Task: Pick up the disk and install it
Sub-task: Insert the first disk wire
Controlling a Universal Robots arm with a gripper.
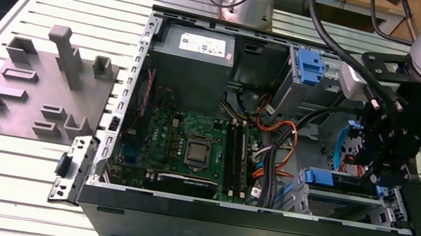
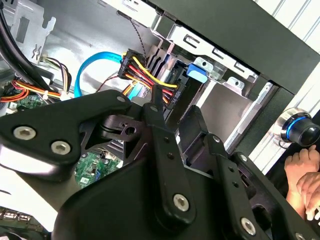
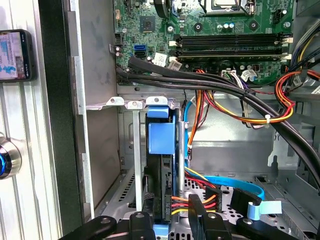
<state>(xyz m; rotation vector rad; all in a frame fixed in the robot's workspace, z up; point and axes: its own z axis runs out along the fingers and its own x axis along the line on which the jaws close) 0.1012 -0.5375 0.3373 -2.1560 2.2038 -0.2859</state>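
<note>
First wrist view: the blue-railed grey metal disk (image 3: 161,150) stands edge-on in the drive cage, directly beyond my black gripper (image 3: 172,225); whether it pinches, I cannot tell.

The black pincer (image 2: 170,135) fills the foreground inside the open case (image 2: 260,45). Past it, a plug with red, yellow and black wires (image 2: 145,70) sits beside a blue tab (image 2: 197,72) and a curved blue cable (image 2: 92,67). A hand (image 2: 305,175) rests outside, near a blue-ringed knob (image 2: 300,127).
</note>
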